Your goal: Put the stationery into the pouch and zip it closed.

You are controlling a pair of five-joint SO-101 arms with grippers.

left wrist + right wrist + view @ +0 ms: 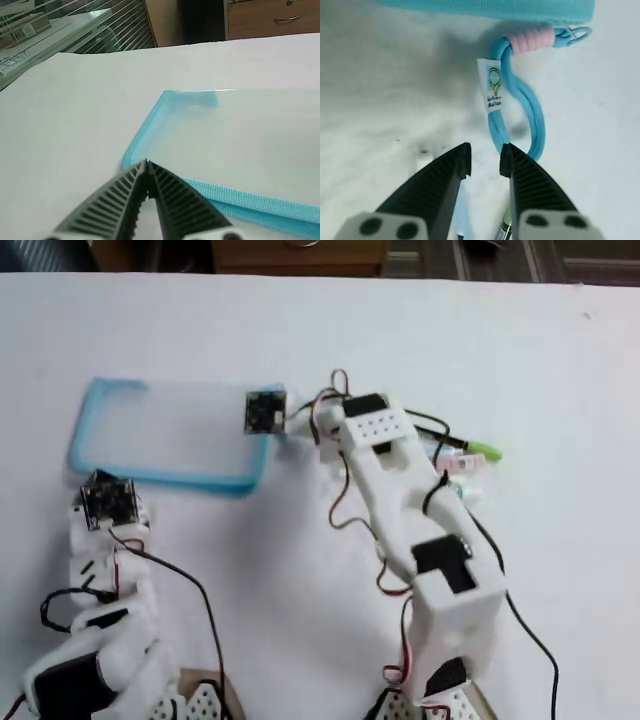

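High view: a clear pouch [160,430] with a blue edge lies flat on the white bench [300,330], left of the middle. The right arm [400,490] stretches across the bench to the pouch's right end. The stationery lies just beside that arm on the side away from the pouch and is partly hidden by it: a green pen [480,450] and a pink piece [462,465] stick out, well apart from the pouch. The left arm [100,570] stands at the pouch's near left corner. In the left wrist view the left gripper [146,167] has its ribbed fingers pressed together with nothing between them, its tip right at the pouch's blue woven edge near a corner. In the right wrist view the right gripper [485,159] has its fingers a little apart, low over the bench. A blue cord loop [520,110] with a pink bead [532,40] and a white tag [492,92] hangs from the zip's ring [576,34] at the pouch's edge, and the loop's far end lies at one fingertip.
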